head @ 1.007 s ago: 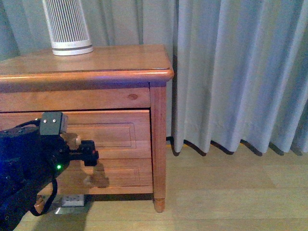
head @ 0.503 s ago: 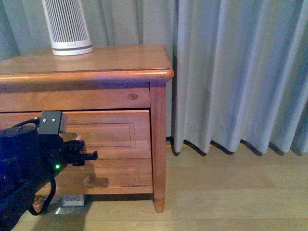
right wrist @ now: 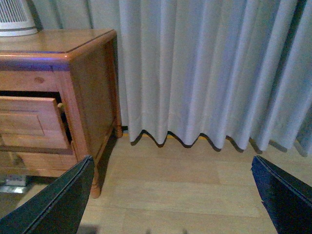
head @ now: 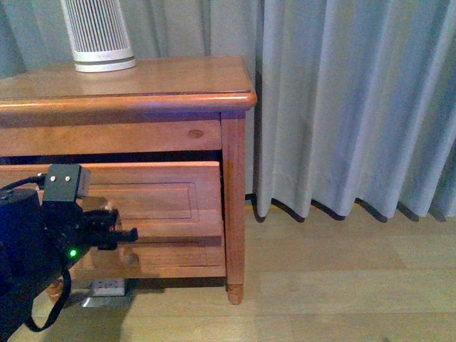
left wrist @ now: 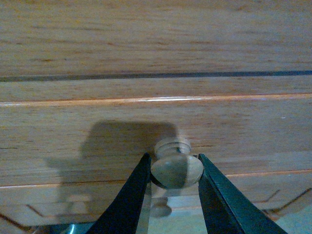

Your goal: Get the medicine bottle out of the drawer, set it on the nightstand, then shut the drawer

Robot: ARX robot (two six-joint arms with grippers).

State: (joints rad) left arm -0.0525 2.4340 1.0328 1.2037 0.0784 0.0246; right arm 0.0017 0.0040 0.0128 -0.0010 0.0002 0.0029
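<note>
The nightstand (head: 142, 78) stands at the left against grey curtains. Its upper drawer (head: 164, 199) is pulled out a little, with a dark gap above its front. My left gripper (head: 114, 226) is shut on the drawer's round wooden knob (left wrist: 176, 170); in the left wrist view the two dark fingers (left wrist: 136, 195) press the knob from both sides against the drawer front (left wrist: 146, 122). My right gripper (right wrist: 171, 163) is open and empty over the floor, right of the nightstand (right wrist: 92, 83), where the drawer (right wrist: 24, 122) shows sticking out. The medicine bottle is out of view.
A tall white ribbed device (head: 100, 35) stands on the nightstand top at the back left. The lower drawer's knob (left wrist: 161, 209) shows below the held knob. Grey curtains (head: 342, 107) hang to the right, above a pale wooden floor (head: 342, 285). A white socket strip (head: 107, 287) lies under the nightstand.
My left gripper has closed on the knob and drawn back toward me. The drawer front has come out a little, opening a dark gap above it. The front view has shifted slightly.
</note>
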